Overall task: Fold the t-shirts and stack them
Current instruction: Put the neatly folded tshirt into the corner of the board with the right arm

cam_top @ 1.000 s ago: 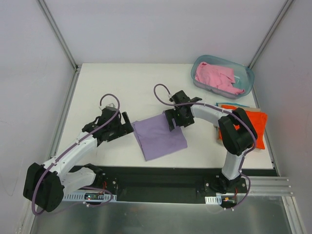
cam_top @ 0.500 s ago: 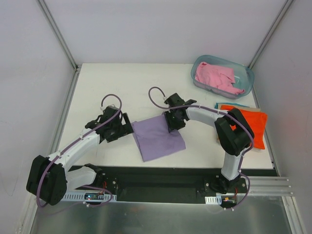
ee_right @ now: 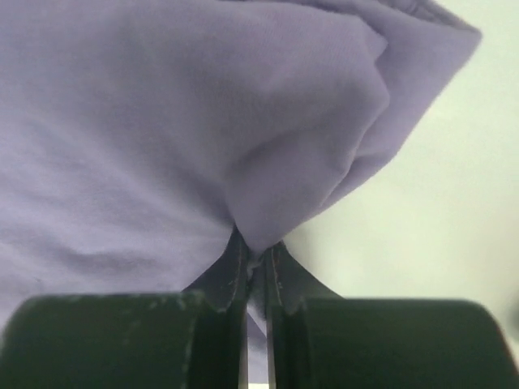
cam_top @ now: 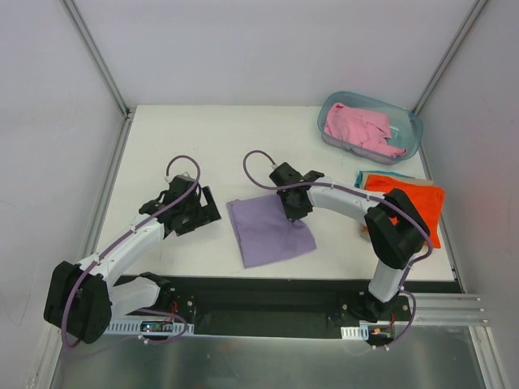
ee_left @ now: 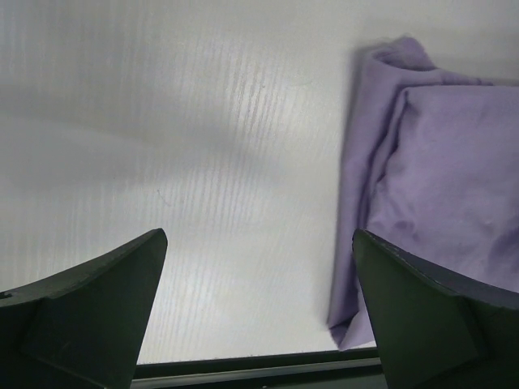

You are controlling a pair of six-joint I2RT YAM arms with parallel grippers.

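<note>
The right gripper (cam_top: 293, 209), open a second ago, now pinches the folded lavender t-shirt (cam_top: 272, 233) at its right edge (left gripper (cam_top: 208, 213) gapes alongside, empty), apparently ready to carry it to the stack.

Count: five t-shirts, one tub (cam_top: 416, 128), one table (cam_top: 203, 138), two arms, two grippers.

The five t-shirts are one of each colour. There is one lavender t-shirt (cam_top: 269, 233) at centre frame and one orange t-shirt (cam_top: 420, 204) at the right edge. One teal t-shirt (cam_top: 369, 177) shows only as a strip along the orange one's upper edge, one beige t-shirt shows between the two, and one pink t-shirt (cam_top: 357, 128) is in the upper right. The single tub is blue-green, also upper right. Two arms rise from the bottom edge, each with one gripper: left gripper (cam_top: 212, 209), right gripper (cam_top: 292, 212).
</note>
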